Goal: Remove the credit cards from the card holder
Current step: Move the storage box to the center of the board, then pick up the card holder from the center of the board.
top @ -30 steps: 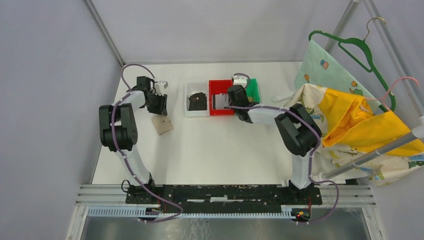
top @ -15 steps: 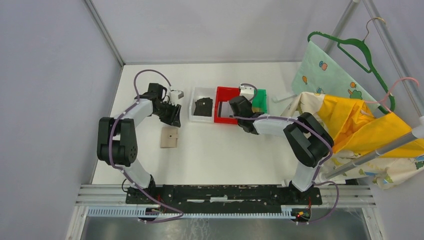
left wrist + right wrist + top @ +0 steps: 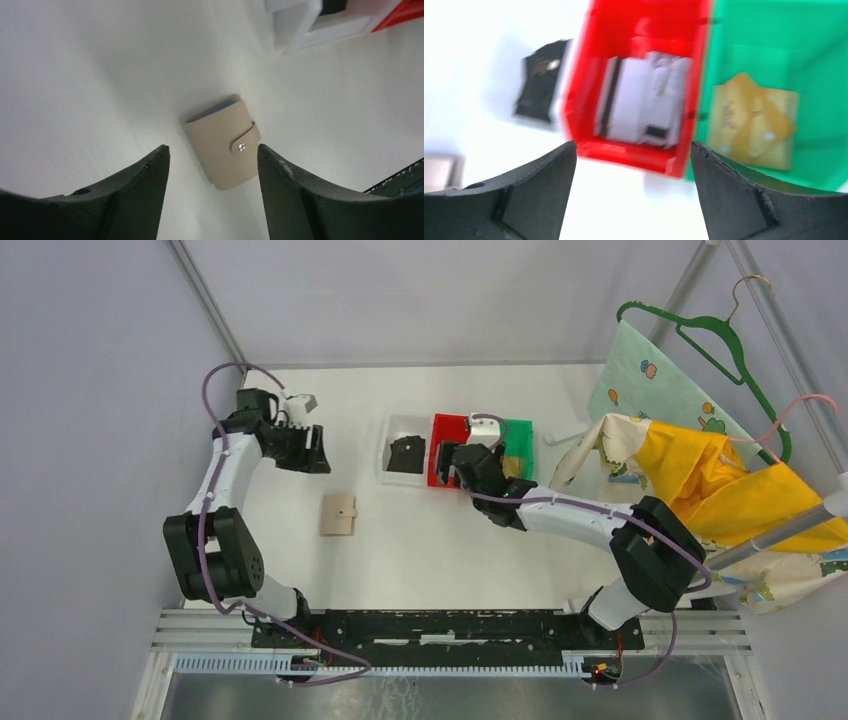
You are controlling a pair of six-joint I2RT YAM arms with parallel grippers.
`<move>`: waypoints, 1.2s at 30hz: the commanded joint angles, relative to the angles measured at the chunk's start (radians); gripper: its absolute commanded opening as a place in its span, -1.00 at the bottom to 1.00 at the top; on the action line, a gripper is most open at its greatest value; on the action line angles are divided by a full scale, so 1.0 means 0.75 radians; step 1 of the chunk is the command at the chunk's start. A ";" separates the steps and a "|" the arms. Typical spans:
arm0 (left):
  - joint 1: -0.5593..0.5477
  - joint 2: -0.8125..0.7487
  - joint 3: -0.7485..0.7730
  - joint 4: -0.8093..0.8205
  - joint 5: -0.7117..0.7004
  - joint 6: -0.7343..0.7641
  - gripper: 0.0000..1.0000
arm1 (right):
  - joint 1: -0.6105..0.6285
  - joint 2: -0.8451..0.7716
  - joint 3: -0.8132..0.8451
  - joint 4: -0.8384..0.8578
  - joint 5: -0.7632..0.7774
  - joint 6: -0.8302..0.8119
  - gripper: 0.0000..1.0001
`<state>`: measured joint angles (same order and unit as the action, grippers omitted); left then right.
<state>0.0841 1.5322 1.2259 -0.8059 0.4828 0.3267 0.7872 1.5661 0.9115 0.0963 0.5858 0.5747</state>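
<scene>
Card holder (image 3: pixel 221 144) lies snapped shut

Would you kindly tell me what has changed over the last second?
Both sets of fingers now stand open, holding nothing. The left gripper swung back to the left, away from the card holder; the right gripper kept over the red bin while its elbow dropped nearer. The card holder, shifted slightly nearer, stays closed on the table.
</scene>
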 commanded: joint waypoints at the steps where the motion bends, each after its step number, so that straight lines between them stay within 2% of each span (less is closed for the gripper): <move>1: 0.204 -0.051 -0.060 -0.087 0.044 -0.082 0.47 | 0.198 -0.001 0.046 0.019 -0.041 -0.021 0.80; 5: 0.225 -0.103 -0.245 0.002 -0.017 -0.139 0.75 | 0.322 0.069 0.087 0.090 -0.181 -0.030 0.80; 11: 0.224 -0.029 -0.286 0.094 0.009 -0.244 0.76 | 0.351 0.236 0.154 0.311 -0.596 0.032 0.62; 13: 0.224 0.024 -0.276 0.103 0.038 -0.261 0.73 | 0.356 0.281 0.191 0.342 -0.675 0.036 0.59; 24: 0.224 0.305 -0.234 0.157 0.089 -0.289 0.53 | 0.363 0.415 0.231 0.417 -0.748 0.095 0.36; 30: 0.214 0.356 -0.230 0.170 0.144 -0.296 0.44 | 0.338 0.535 0.260 0.573 -0.950 0.183 0.21; 36: 0.151 0.339 -0.274 0.188 0.224 -0.308 0.20 | 0.322 0.626 0.240 0.647 -1.042 0.260 0.13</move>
<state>0.2348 1.7760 1.0424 -0.7029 0.6052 0.1268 1.0409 2.0022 1.0676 0.4664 -0.1108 0.7086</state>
